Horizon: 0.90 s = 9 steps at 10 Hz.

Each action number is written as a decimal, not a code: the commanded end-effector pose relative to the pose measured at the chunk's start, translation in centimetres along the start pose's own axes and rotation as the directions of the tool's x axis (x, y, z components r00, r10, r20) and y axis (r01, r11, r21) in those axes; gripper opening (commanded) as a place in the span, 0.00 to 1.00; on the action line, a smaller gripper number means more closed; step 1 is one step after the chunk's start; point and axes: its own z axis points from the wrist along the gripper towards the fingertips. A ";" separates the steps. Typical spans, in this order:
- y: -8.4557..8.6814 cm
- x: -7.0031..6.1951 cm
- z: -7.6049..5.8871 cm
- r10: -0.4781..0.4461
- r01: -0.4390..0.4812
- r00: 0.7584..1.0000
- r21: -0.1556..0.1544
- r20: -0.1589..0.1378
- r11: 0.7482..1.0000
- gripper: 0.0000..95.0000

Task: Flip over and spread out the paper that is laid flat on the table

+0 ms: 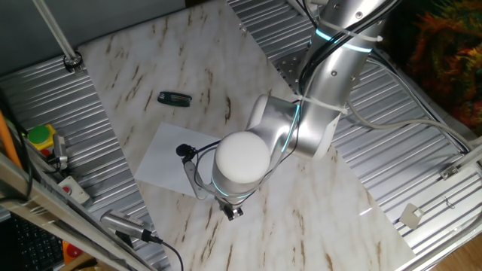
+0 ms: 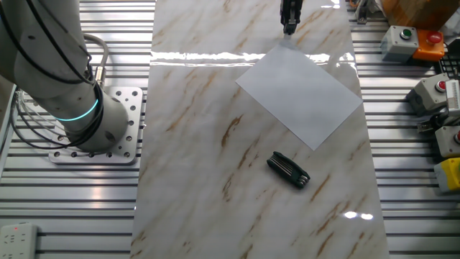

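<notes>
Lying flat on the counter (image 2: 194, 144), the paper (image 2: 300, 97) is a thin, plain white rectangle turned at an angle to the board's edges, its surface smooth and unmarked. That counter is a glossy white slab with brown marble streaks, and it throws back bright strips of overhead light. Near the sheet, apart from it, rests a small dark folding tool (image 2: 288, 170), oblong and matte.

From the other fixed view the gripper (image 2: 290, 26) points straight down at the sheet's far corner, its tip close above or on the paper; I cannot tell which. The jaws look narrow and nearly closed there, but the view is small and cut off at the top, so how far they are open, and whether they hold anything, cannot be told. In one fixed view the silver arm (image 1: 331, 71) reaches over the board, its rounded white joint cap (image 1: 241, 158) covering part of the paper, with black cable looped beside it.

Ribbed grey metal panels (image 2: 72, 208) flank the counter on both sides. Grey button boxes (image 2: 406, 39) with green and red caps sit on the panel at one side.
</notes>
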 end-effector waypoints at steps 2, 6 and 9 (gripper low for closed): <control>-0.1 0.2 0.1 -0.002 0.002 1.000 -0.006 0.001 1.000 0.20; -0.1 0.5 0.4 -0.004 0.004 1.000 -0.005 0.005 1.000 0.20; -0.2 0.6 0.6 -0.008 0.008 1.000 -0.006 0.005 1.000 0.20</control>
